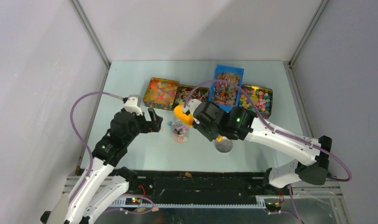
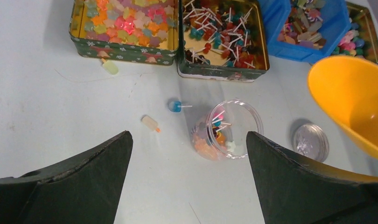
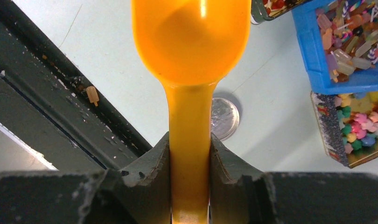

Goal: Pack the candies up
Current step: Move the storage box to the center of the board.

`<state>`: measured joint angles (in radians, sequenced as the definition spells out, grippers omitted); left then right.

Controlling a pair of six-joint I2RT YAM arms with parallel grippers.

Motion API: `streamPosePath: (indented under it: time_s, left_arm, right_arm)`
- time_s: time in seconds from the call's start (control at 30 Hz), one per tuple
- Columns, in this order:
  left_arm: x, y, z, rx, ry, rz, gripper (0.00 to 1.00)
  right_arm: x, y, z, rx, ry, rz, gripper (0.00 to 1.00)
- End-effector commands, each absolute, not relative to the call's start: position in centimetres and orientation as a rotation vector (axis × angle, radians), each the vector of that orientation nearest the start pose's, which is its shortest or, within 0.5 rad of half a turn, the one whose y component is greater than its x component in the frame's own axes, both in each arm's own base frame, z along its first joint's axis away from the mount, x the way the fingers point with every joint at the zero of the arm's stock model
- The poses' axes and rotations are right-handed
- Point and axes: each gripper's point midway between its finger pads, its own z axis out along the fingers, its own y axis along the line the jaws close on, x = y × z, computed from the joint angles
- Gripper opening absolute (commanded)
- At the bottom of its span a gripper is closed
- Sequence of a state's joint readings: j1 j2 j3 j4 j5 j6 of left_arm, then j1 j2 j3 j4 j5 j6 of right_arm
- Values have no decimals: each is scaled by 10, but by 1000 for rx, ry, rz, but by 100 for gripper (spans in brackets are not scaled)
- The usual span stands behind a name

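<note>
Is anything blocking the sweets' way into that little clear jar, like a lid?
Nothing visible does. The jar is uncovered; its silver lid lies apart on the table. The orange scoop in the right gripper hangs to one side, the open left gripper short of it.

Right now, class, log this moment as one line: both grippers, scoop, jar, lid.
left gripper open, holding nothing | right gripper shut on empty orange scoop | jar part-filled with candies | lid off, lying beside jar
</note>
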<state>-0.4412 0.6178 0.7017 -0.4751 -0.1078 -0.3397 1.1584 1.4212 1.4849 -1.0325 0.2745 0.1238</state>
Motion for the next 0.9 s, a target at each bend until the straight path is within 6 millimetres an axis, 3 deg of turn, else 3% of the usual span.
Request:
streamPosePath:
  time_s: [0.0, 0.23, 0.53, 0.73, 0.87]
  left_arm:
    - [245, -117, 226, 74, 1982, -429, 100]
    - [255, -124, 211, 123, 2080, -409, 100]
    - [260, -130, 194, 158, 2159, -438, 100]
    - [264, -118, 184, 121, 2189, -453, 100]
    - [270, -104, 181, 54, 2196, -482, 100]
  right_arm:
    - [185, 285, 229, -1054, 2262, 284, 0]
    - [203, 264, 219, -934, 2374, 297, 0]
    - [224, 210, 199, -710, 2516, 250, 0]
    - [234, 175, 196, -562, 2560, 220, 0]
    - [242, 170, 200, -534, 2540, 233, 0]
